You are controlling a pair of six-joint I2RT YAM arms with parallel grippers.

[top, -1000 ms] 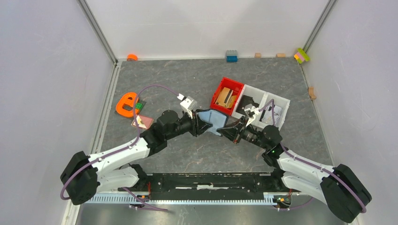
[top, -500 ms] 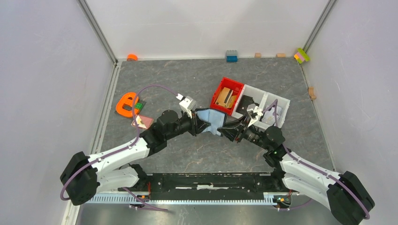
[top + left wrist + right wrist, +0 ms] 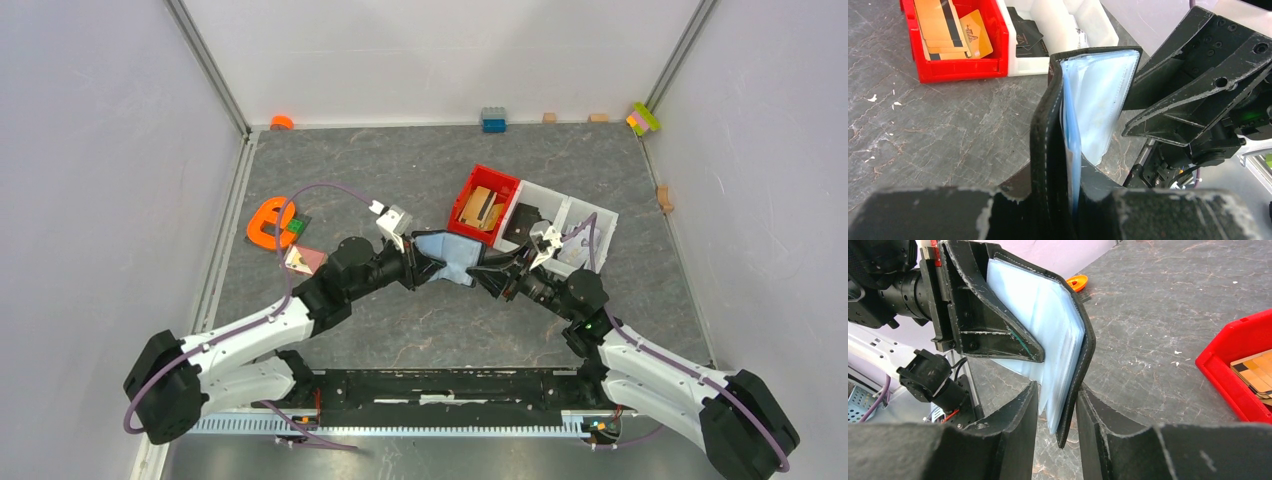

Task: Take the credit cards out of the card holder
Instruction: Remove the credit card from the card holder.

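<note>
The card holder (image 3: 448,256) is a black wallet with pale blue plastic sleeves, held off the table between my two arms. My left gripper (image 3: 418,268) is shut on its near end, clamping black cover and sleeves (image 3: 1098,90) together (image 3: 1068,192). My right gripper (image 3: 490,274) is open and straddles the opposite edge (image 3: 1057,407); the cover (image 3: 1087,355) lies by one finger, with a gap beside the sleeves. No card shows inside the sleeves. One pinkish-copper credit card (image 3: 303,260) lies on the table left of my left arm.
A red bin (image 3: 468,192) with tan striped flat pieces (image 3: 948,27) and a white divided bin (image 3: 592,214) with dark cards (image 3: 1024,34) stand just behind the wallet. An orange U-shaped piece (image 3: 266,222) lies far left. Small blocks (image 3: 493,120) line the back wall.
My right gripper's jaws have spread apart around the wallet's edge. My left gripper has tightened on the wallet, and it has shifted slightly left.
</note>
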